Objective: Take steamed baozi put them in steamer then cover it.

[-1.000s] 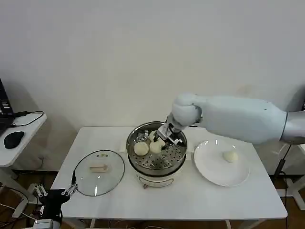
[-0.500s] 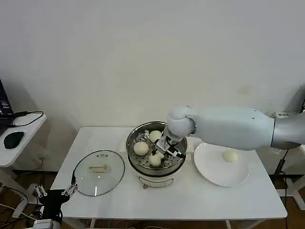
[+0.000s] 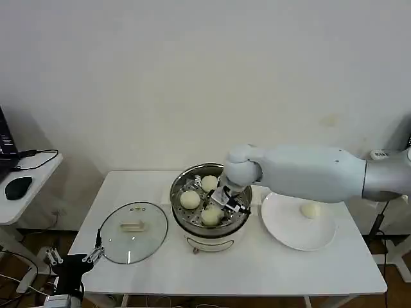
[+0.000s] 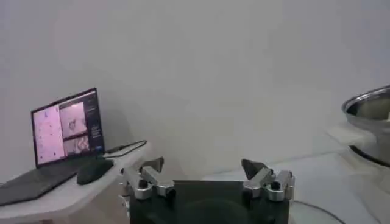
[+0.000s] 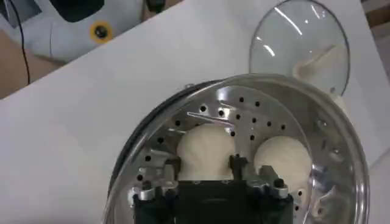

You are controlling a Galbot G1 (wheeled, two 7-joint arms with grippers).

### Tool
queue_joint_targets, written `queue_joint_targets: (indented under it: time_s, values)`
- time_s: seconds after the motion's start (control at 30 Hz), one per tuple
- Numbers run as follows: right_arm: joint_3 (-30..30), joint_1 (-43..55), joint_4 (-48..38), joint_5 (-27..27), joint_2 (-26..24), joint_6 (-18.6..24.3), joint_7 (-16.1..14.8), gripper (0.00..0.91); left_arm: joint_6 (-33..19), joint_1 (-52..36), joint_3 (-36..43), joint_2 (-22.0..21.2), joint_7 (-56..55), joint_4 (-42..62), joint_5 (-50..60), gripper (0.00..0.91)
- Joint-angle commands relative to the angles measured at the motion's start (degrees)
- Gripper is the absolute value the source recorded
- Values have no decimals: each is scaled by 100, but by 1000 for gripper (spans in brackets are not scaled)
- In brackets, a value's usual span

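The steamer (image 3: 239,220) stands mid-table with three steamed baozi on its perforated tray (image 5: 256,109): one at the left (image 3: 190,200), one at the back (image 3: 209,183) and one at the front (image 3: 211,217). My right gripper (image 3: 220,205) reaches down into the pot and is open around the front baozi (image 5: 206,149), a finger on each side; another baozi (image 5: 282,157) lies beside it. A fourth baozi (image 3: 311,210) sits on the white plate (image 3: 289,231). The glass cover (image 3: 133,231) lies flat to the steamer's left, also seen as the cover (image 5: 301,45). My left gripper (image 3: 76,258) hangs open and empty by the table's left corner (image 4: 202,167).
A side table at far left carries a laptop (image 4: 64,131) and a black mouse (image 3: 18,187). The steamer's steel rim (image 4: 368,106) rises to one side of the left gripper. Bare table top lies in front of the steamer and plate.
My right gripper has come down from above the steamer's back, carrying its baozi onto the front of the tray. The left arm has stayed still.
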Motion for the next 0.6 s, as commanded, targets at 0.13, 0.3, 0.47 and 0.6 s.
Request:
queue_joint_targets:
  time_s: [0.13,0.3,0.47,0.6]
  values:
    - [54,41,-84,-48,21,46,11,907,0,5,-2,6,1,-10,3,907]
    - [134,106,-176,-44,6,52,15,907,-1,6,-1,7,3,-20,4,907]
    - [341,147,-362,-34,-16,28,88,907,-1,-5,14,18,5,-19,6,907]
    - [596,250,-575,28,-185,-70,132,907,10,-52,33,73,2,-11,-5,907]
